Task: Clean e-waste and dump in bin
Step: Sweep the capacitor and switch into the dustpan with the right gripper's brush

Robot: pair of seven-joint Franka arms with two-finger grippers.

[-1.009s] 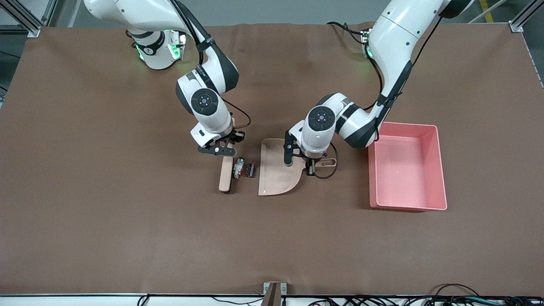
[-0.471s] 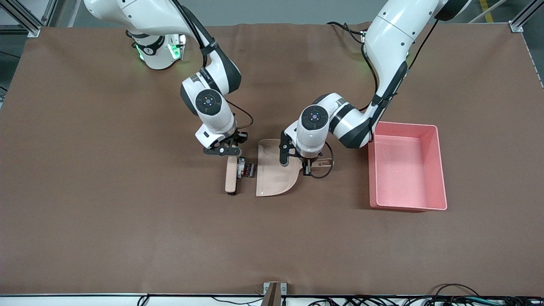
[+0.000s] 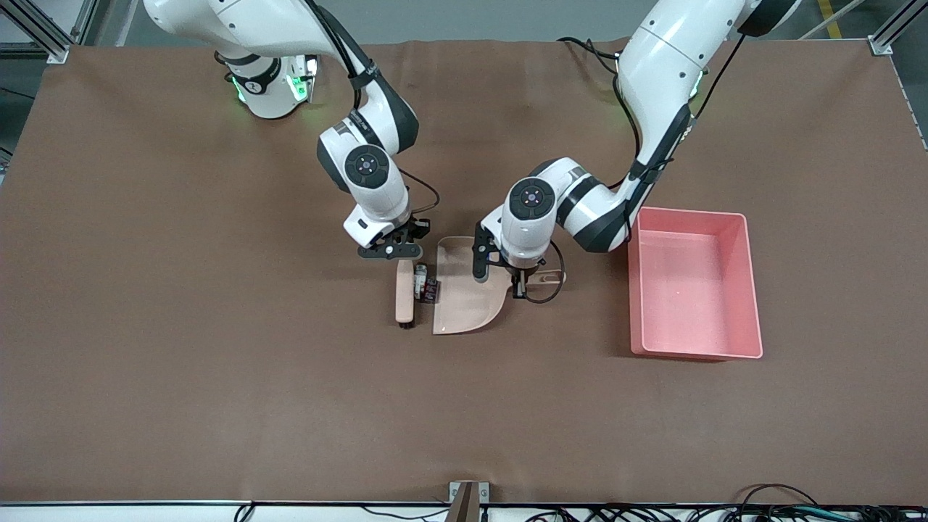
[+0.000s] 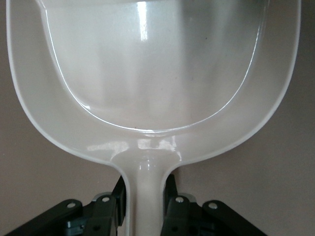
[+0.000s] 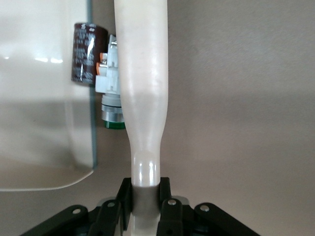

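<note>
Sweep is about half done: right gripper (image 3: 392, 252) is clamped on the brush (image 3: 404, 293), left gripper (image 3: 519, 279) clamped on the dustpan (image 3: 464, 293) handle, and the e-waste (image 3: 425, 288) sits pinched between brush and pan lip, the dark block already on the lip. Left to do: push both scraps fully in, carry the pan over and tip it into the pink bin (image 3: 750, 290), which looks empty. Count: two scraps, one brush, one dustpan, one bin.

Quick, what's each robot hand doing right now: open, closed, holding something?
Left gripper: closed on the dustpan handle.
Right gripper: closed on the brush handle, beside the e-waste.
</note>
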